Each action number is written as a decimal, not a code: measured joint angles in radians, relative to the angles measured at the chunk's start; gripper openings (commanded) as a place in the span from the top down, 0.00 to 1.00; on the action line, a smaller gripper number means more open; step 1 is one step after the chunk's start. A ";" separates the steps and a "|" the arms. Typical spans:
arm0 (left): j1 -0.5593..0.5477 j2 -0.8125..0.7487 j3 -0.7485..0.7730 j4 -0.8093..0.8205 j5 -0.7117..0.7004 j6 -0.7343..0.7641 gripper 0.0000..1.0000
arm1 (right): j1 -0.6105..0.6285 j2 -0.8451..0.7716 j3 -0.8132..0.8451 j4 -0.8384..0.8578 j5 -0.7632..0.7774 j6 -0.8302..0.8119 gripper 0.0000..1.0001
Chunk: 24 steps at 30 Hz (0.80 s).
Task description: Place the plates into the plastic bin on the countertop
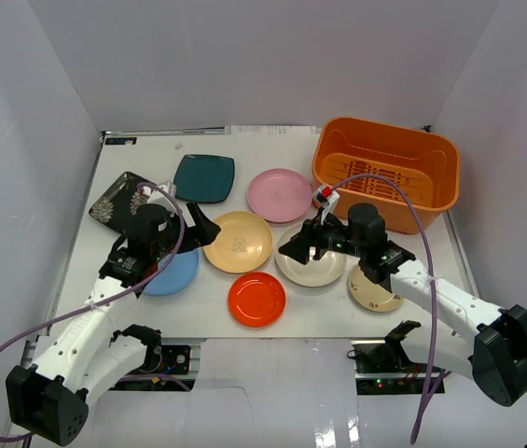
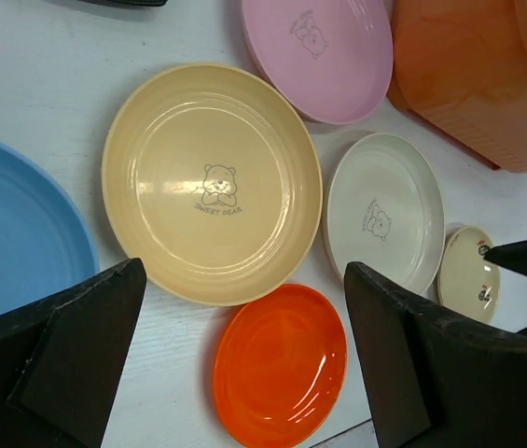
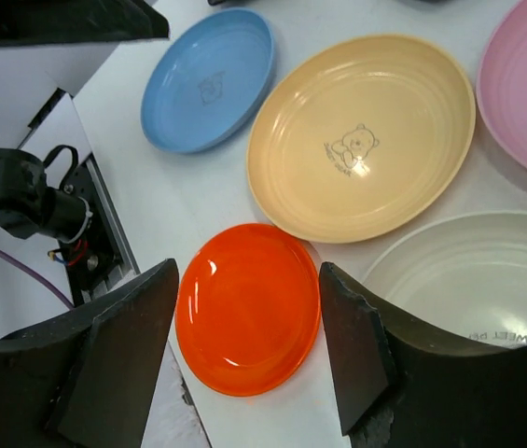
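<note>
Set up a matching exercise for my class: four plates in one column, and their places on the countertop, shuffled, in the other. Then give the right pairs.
Plates
1. pink plate
2. dark teal square plate
3. red-orange plate
4. small beige plate

Places
A. partly under the right arm
B. just left of the plastic bin in the top view
C. nearest the countertop's near edge
D. beside the black patterned plate

Pairs: 1-B, 2-D, 3-C, 4-A
</note>
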<state>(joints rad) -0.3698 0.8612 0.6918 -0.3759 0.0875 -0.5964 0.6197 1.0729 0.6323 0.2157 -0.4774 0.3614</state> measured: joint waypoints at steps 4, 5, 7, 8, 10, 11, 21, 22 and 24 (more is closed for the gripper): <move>0.000 0.013 0.065 -0.053 -0.066 0.003 0.02 | 0.000 0.012 -0.063 0.031 0.013 -0.002 0.33; 0.000 0.016 0.088 -0.067 -0.089 0.005 0.02 | 0.000 0.008 -0.076 0.037 0.020 -0.003 0.34; 0.000 0.020 0.129 -0.096 -0.142 0.004 0.02 | 0.001 -0.018 -0.107 0.051 0.042 -0.004 0.34; 0.000 0.023 0.151 -0.111 -0.174 0.001 0.02 | 0.001 -0.037 -0.121 0.057 0.053 -0.005 0.34; 0.000 0.031 0.186 -0.137 -0.241 -0.011 0.02 | 0.001 -0.084 -0.144 0.072 0.082 -0.008 0.34; 0.000 0.032 0.192 -0.143 -0.277 -0.019 0.02 | 0.001 -0.106 -0.150 0.080 0.095 -0.012 0.34; 0.464 0.079 0.135 -0.075 -0.267 -0.077 0.03 | 0.001 -0.209 -0.158 0.106 0.207 -0.033 0.35; 0.526 0.095 0.125 -0.059 -0.245 -0.083 0.03 | 0.000 -0.209 -0.158 0.106 0.214 -0.033 0.34; 0.616 0.140 0.116 -0.031 -0.206 -0.093 0.04 | 0.000 -0.210 -0.158 0.105 0.221 -0.033 0.35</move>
<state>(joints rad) 0.2466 1.0016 0.8074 -0.4068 -0.1184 -0.6895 0.6201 0.8627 0.4747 0.3206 -0.2565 0.3286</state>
